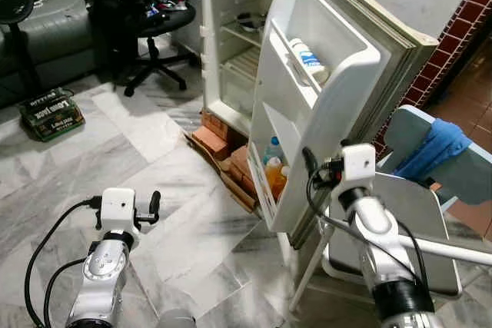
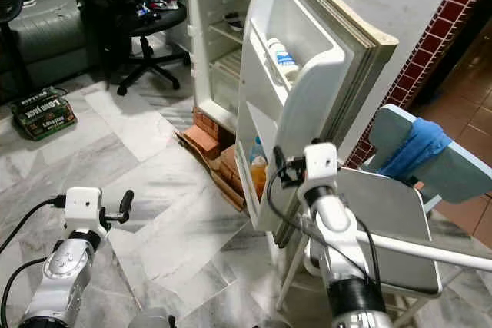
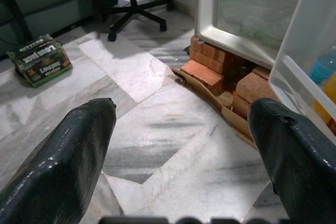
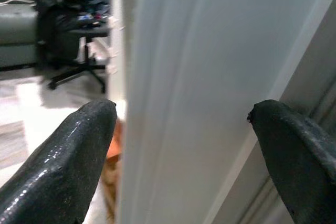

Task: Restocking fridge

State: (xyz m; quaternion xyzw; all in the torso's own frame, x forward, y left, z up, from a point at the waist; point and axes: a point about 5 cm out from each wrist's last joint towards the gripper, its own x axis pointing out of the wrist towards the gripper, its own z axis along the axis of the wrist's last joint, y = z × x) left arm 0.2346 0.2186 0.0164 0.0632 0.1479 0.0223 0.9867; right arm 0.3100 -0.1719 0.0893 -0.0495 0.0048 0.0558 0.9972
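Note:
The white fridge stands with its door swung wide toward me. A white bottle with a blue label lies in the door's upper shelf. A blue-capped bottle and an orange one stand in the lower shelf. My right gripper is open, its fingers in front of the door's outer edge at lower-shelf height. My left gripper hangs open and empty over the marble floor, left of the fridge.
Red bricks and cardboard prop the fridge base. A grey folding chair with a blue cloth stands right behind the door. An office chair, a sofa and a green box sit at far left.

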